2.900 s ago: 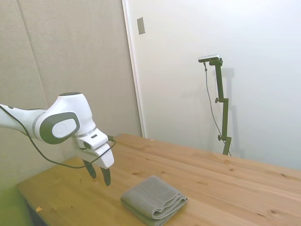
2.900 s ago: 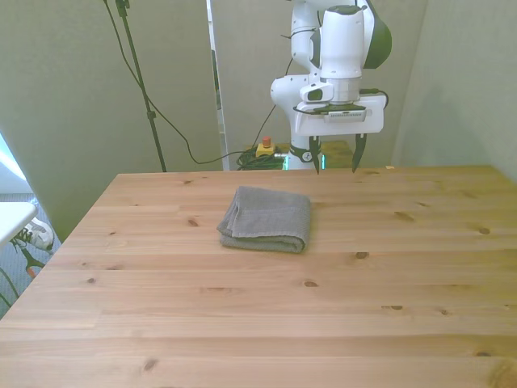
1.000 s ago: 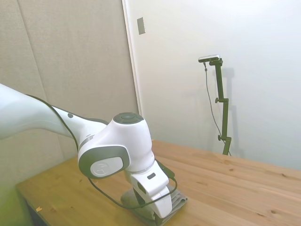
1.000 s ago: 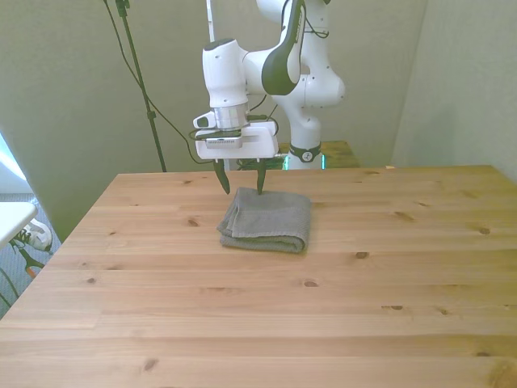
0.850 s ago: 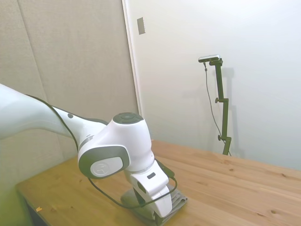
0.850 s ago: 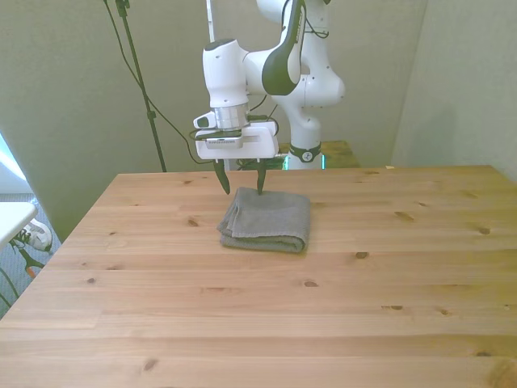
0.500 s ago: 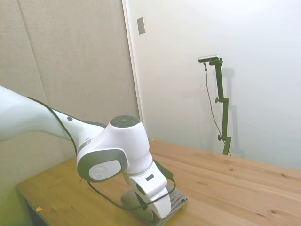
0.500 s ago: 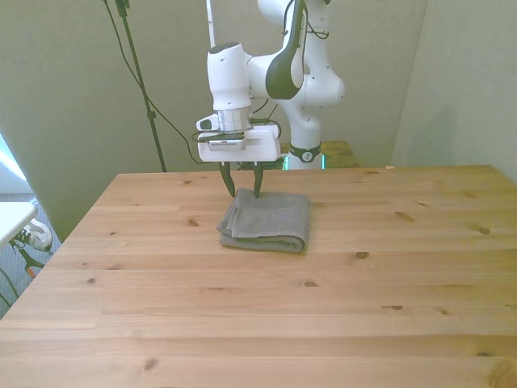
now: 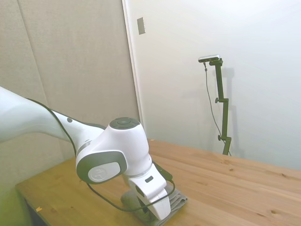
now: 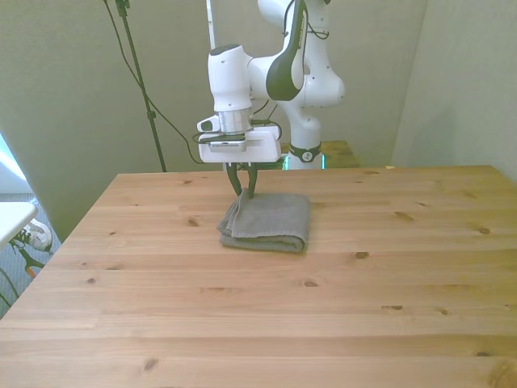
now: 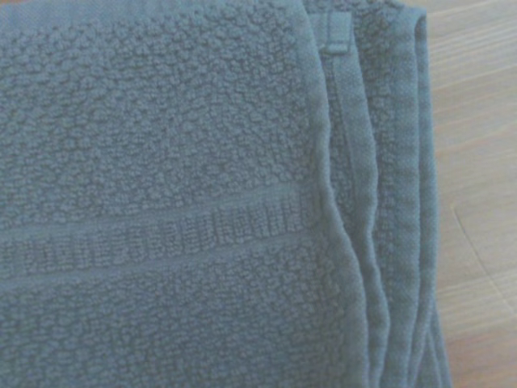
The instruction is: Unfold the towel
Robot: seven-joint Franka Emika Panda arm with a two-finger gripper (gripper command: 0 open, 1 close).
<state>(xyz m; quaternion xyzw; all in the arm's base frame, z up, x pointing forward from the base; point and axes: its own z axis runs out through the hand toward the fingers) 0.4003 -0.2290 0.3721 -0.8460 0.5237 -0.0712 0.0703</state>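
Note:
The grey towel (image 10: 271, 220) lies folded on the wooden table, a little toward the front view's left of the far middle. My gripper (image 10: 243, 190) points straight down at the towel's far corner on the front view's left, its fingers drawn together on the cloth there. In the side view the white hand covers most of the towel (image 9: 177, 201), and the fingertips are hidden. In the wrist view the towel (image 11: 161, 194) fills nearly the whole picture, its stacked folded edges (image 11: 380, 242) running along one side beside bare wood.
The wooden table (image 10: 258, 315) stretches wide around the towel toward the camera in the front view. The robot's base (image 10: 305, 149) stands just beyond the far edge. A wall and a door frame (image 9: 134, 70) stand behind the table in the side view.
The arm swung over from the table's back to the towel's far corner and lowered. In the last half second the fingers closed together on the cloth.

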